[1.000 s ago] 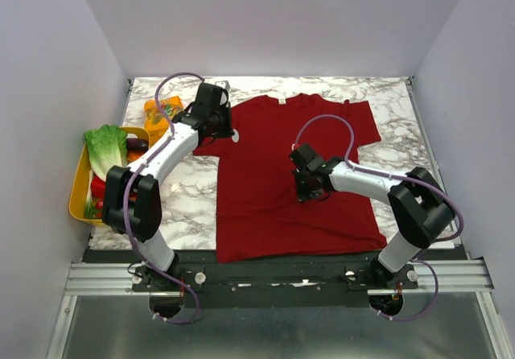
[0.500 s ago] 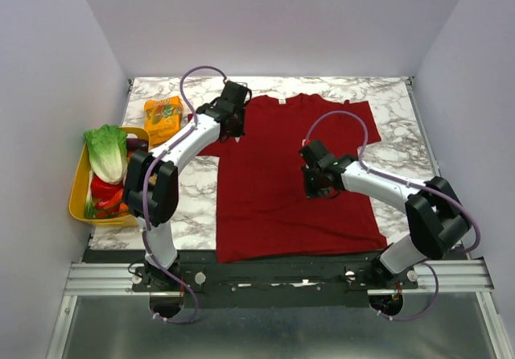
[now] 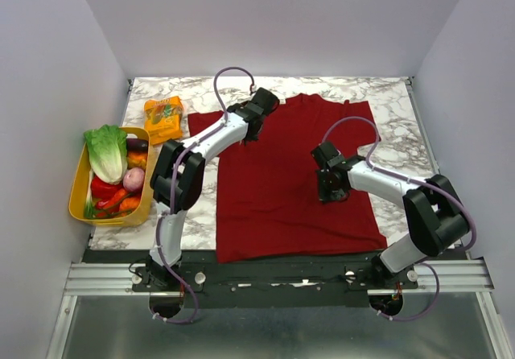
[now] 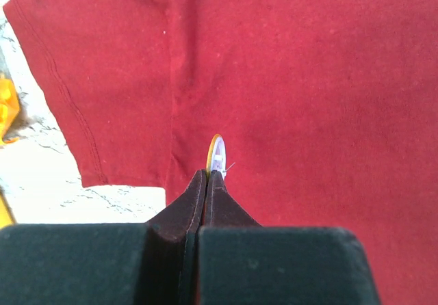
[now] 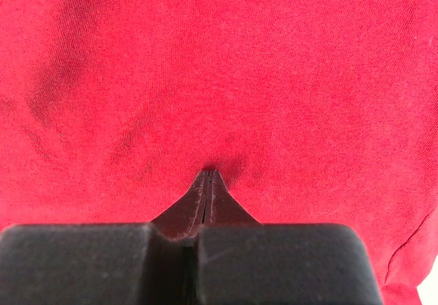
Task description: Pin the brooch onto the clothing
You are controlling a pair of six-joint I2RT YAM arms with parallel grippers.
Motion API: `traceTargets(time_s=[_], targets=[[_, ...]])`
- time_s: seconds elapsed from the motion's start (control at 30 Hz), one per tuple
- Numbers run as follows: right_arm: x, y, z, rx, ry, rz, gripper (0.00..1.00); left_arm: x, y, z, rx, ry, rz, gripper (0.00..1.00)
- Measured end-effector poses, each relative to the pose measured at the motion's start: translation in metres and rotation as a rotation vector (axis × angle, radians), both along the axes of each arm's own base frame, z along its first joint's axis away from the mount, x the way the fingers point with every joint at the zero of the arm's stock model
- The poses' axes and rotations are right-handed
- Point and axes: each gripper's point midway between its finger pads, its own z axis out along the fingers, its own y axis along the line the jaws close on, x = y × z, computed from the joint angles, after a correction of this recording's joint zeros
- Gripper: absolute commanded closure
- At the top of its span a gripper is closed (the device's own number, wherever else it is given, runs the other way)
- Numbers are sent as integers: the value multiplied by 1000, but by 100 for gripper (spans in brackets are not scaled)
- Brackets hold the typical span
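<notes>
The left gripper [image 4: 207, 178] pinched the brooch [image 4: 215, 154] by its rim, a light, stiff, probably slippery disc, while the right gripper [image 5: 207, 176], closed, touched the soft, limp shirt [image 4: 308, 79].

I read the clothing [image 4: 308, 79] as matt, finely knitted red cloth, the brooch [image 4: 215, 156] as glossy yellow-faced, and the table [image 3: 394, 100] as smooth, marble-patterned.

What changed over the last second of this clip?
The left hand came down over the upper chest of the shirt near the collar, with the brooch pinched between its shut fingers. The right hand, shut with its tips on the shirt, slid slightly right. The shirt, orange packet and vegetable tray stayed put.
</notes>
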Motion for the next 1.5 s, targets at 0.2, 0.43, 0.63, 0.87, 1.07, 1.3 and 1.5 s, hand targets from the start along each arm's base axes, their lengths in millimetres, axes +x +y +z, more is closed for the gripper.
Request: traceTargets(time_s=[0.2, 0.43, 0.63, 0.87, 1.07, 1.3, 1.5], targets=[[-16, 11, 0, 37, 26, 41, 100, 7, -7, -6, 63, -9, -14, 100], [-34, 9, 2, 33, 58, 65, 100, 19, -8, -2, 114, -27, -18, 100], [-16, 2, 44, 11, -75, 41, 99, 34, -12, -5, 170, -36, -25, 100], [28, 12, 110, 69, -295, 15, 100, 43, -11, -17, 291, -21, -39, 100], [37, -3, 133, 108, -376, -27, 100, 38, -9, -31, 415, 16, -68, 100], [38, -31, 210, 244, -638, -117, 100, 35, -9, -28, 490, 15, -96, 100], [34, -33, 245, 310, -759, -113, 100, 42, -12, -28, 554, -1, -109, 100]])
